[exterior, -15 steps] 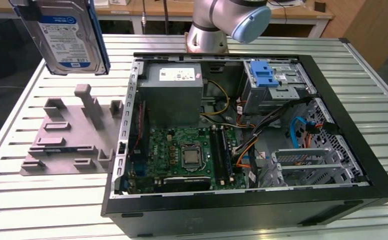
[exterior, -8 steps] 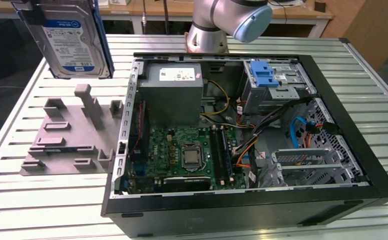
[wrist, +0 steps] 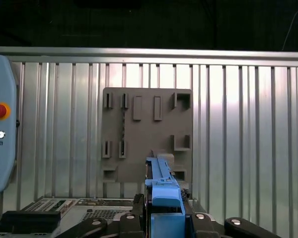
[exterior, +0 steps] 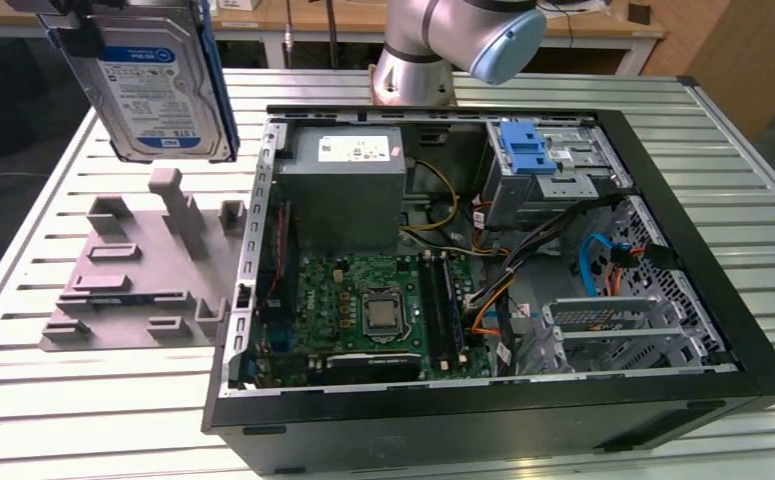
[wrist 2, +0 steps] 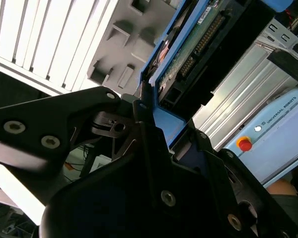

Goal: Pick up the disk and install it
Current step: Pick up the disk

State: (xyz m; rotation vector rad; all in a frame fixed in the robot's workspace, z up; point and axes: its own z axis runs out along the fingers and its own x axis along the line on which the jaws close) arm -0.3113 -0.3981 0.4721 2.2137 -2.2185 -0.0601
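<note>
The gripper (wrist: 164,218) is clamped on the disk (exterior: 160,85), its black fingers (wrist 2: 139,124) pressed against the blue carrier at one end. The disk hangs on edge in the air, slightly tilted, at the far left of the exterior view, outside the case.

Its broad face is silver-grey metal with a white-and-blue label, and a blue plastic frame runs down its long sides. In the second wrist view its other face shows a green circuit board (wrist 2: 188,54) with a row of connector pins, edged by the same blue. In the first wrist view it appears end on, as a narrow blue strip rising between the fingers.

Below the disk, and apart from it, a grey holder (exterior: 134,270) with raised blocks and slots lies flat on the slatted metal table (exterior: 80,400). Just beside the holder, to the exterior view's right, stands the open black case (exterior: 747,330). A grey power supply (exterior: 347,190) sits at its far left, with a green board (exterior: 374,310) nearer. A silver cage (exterior: 547,165) with a blue latch sits at its far right. The arm's base (exterior: 414,75) rises beyond the case. A pale blue pendant (wrist: 0,129) with a red button lies at the table's edge.
</note>
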